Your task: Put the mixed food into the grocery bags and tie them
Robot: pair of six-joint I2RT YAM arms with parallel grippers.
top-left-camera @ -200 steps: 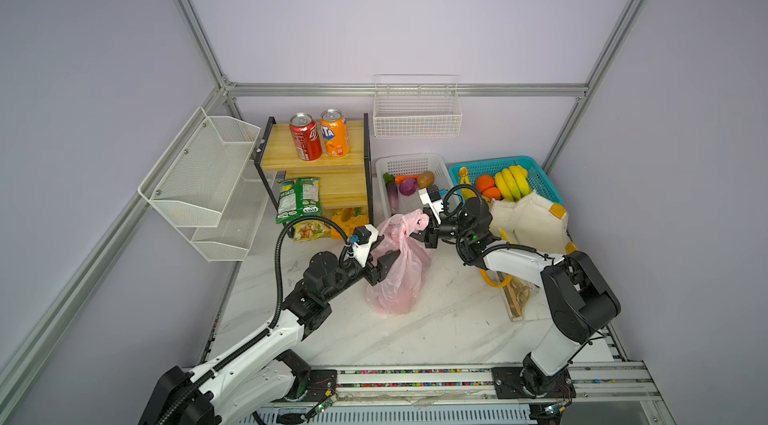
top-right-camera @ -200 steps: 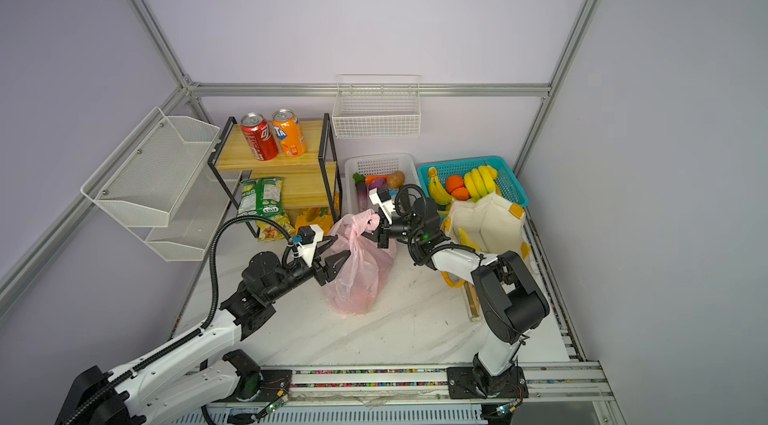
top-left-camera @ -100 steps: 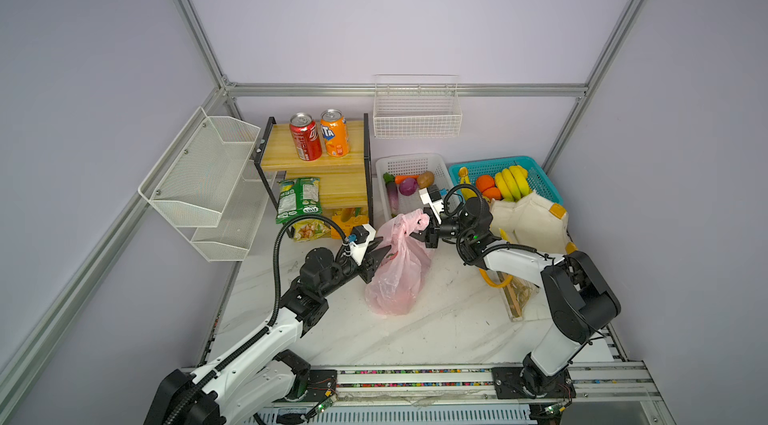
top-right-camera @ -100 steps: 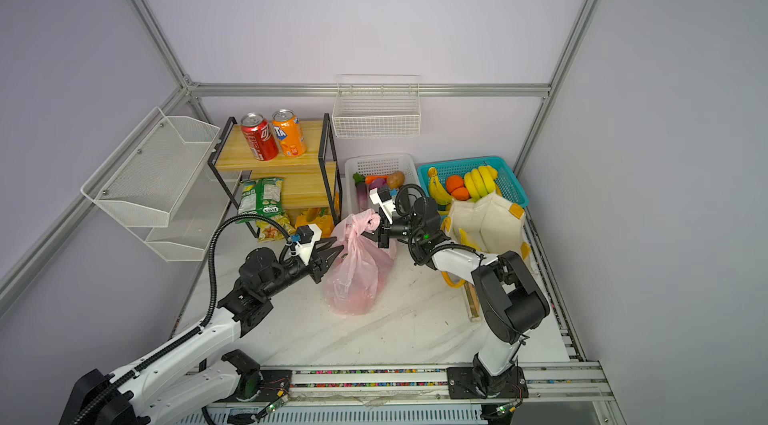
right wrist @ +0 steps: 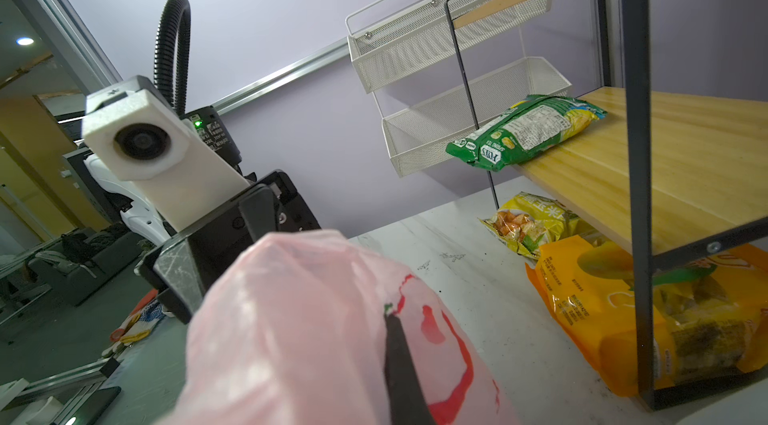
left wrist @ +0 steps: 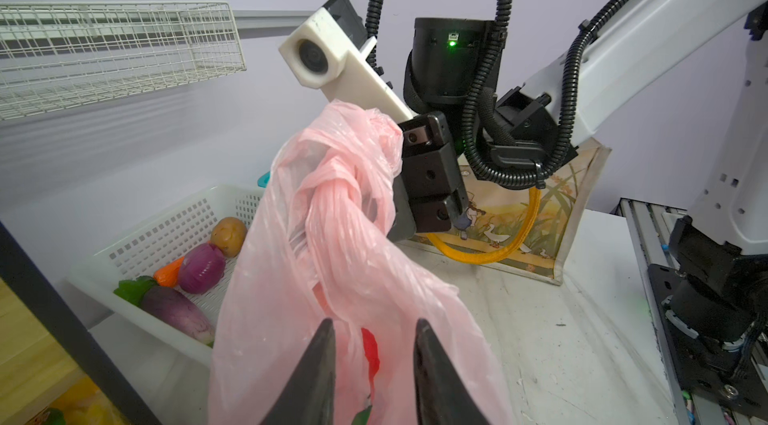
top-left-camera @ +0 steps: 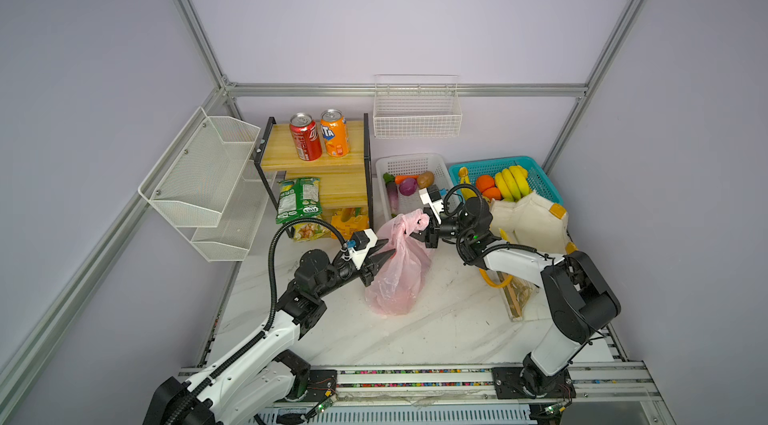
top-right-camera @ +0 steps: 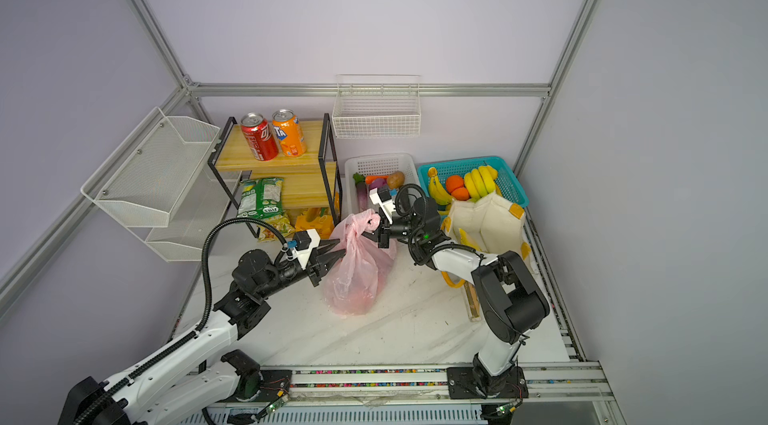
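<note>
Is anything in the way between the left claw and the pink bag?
Nothing visible is. The left gripper has its jaws apart right at the side of the pink bag, with no object between them. The right gripper is shut on the bag's twisted top.

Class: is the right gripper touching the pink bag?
Touching. In the left wrist view the right gripper has its jaws shut on the twisted top of the pink bag.
</note>
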